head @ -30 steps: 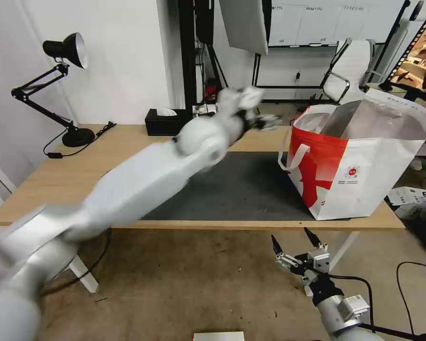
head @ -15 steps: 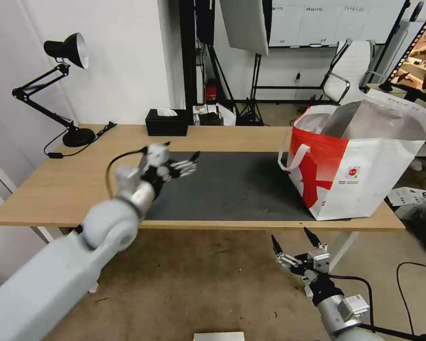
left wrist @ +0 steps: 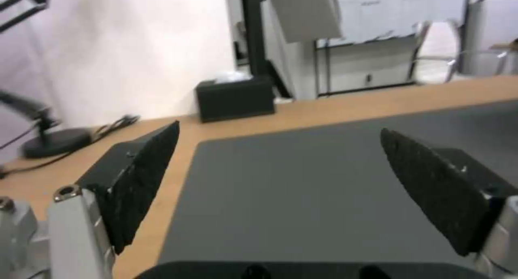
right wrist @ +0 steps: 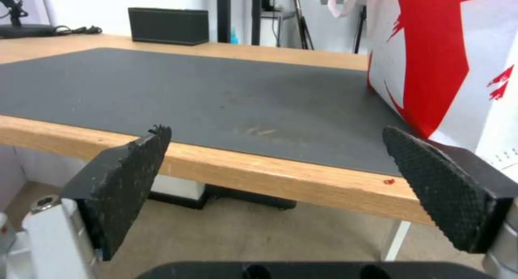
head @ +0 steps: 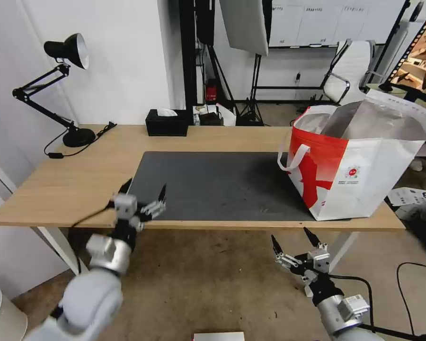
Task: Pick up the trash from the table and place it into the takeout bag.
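The takeout bag stands open on the right end of the table, its foil lining showing; its red and white side is close in the right wrist view. The trash is out of view; the dark grey mat lies bare. My left gripper hovers open at the mat's front left corner, nothing between its fingers. My right gripper hangs open in front of the table's front edge, a little above the top, left of the bag, with the mat ahead of it.
A black tissue box sits at the table's back edge and a black desk lamp at the back left. A white chair and stands fill the room behind. Papers lie on the floor at the right.
My left arm has swung back from near the bag, across the mat, down to the table's front left edge, its gripper open. The right arm has not moved.
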